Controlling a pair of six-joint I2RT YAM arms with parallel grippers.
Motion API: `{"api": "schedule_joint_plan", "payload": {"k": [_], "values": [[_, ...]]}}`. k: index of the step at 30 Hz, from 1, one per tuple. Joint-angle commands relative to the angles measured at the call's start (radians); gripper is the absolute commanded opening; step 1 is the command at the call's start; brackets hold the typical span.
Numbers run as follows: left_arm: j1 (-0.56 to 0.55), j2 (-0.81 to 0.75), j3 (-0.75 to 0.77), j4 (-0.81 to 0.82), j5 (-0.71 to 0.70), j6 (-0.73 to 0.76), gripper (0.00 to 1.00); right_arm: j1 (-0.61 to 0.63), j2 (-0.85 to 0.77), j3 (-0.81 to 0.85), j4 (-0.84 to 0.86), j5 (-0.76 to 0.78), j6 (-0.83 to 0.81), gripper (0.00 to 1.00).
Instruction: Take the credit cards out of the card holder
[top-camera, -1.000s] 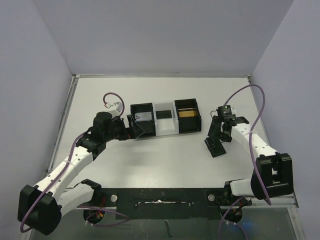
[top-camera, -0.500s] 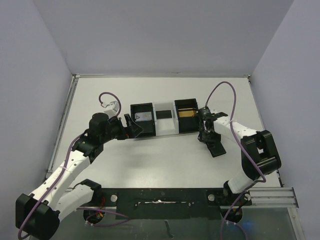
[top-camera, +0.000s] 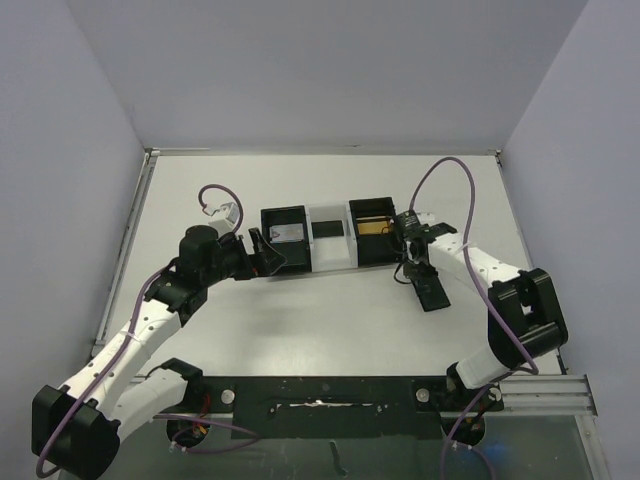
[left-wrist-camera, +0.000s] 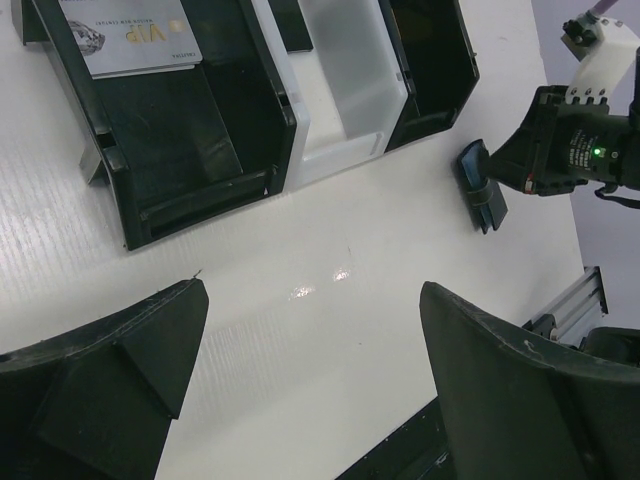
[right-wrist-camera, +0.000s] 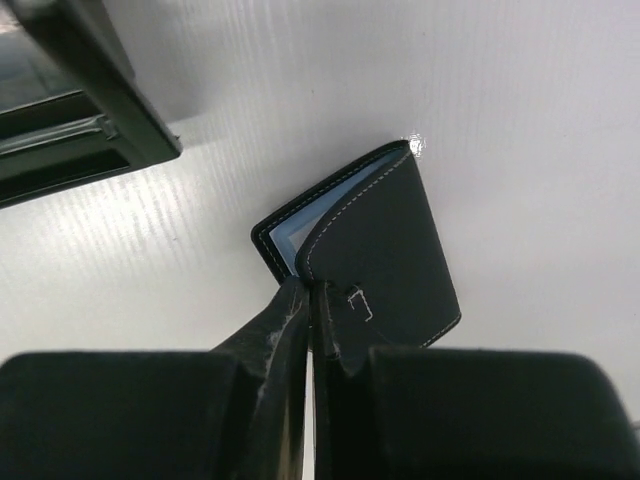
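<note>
where the bench (top-camera: 300, 320) lies bare in front of the boxes, there is open room; the right arm (top-camera: 520, 300) has its elbow near the bench's right edge. the card holder (right-wrist-camera: 385, 240) lies folded on the bench, near the front right corner of the right black box (top-camera: 373, 250), with a blue-grey pocket showing at its edge. the right gripper (right-wrist-camera: 308, 290) is clenched, its tips touching the holder's near edge. the left gripper (left-wrist-camera: 312, 292) is released, spread wide, near the left black box (left-wrist-camera: 180, 130), where the pale card (left-wrist-camera: 130, 35) reads "vip". the gold card (top-camera: 375, 227) lies in the right box.
</note>
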Motion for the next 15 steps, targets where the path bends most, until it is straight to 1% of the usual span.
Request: {"api": "schedule_joint_plan", "payload": {"k": [1, 5, 10, 15], "values": [[-0.004, -0.001, 0.01, 0.051, 0.008, 0.014, 0.87, 0.025, -0.098, 0.028, -0.001, -0.033, 0.04, 0.0], [-0.004, 0.005, 0.004, 0.066, -0.003, 0.002, 0.87, 0.059, -0.164, 0.011, 0.019, -0.161, 0.082, 0.0], [-0.004, 0.004, 0.004, 0.061, -0.033, -0.003, 0.87, 0.107, -0.243, -0.045, 0.114, -0.394, 0.16, 0.0], [-0.004, -0.02, -0.001, 0.046, -0.087, -0.02, 0.93, 0.155, -0.257, -0.068, 0.211, -0.569, 0.211, 0.0]]}}
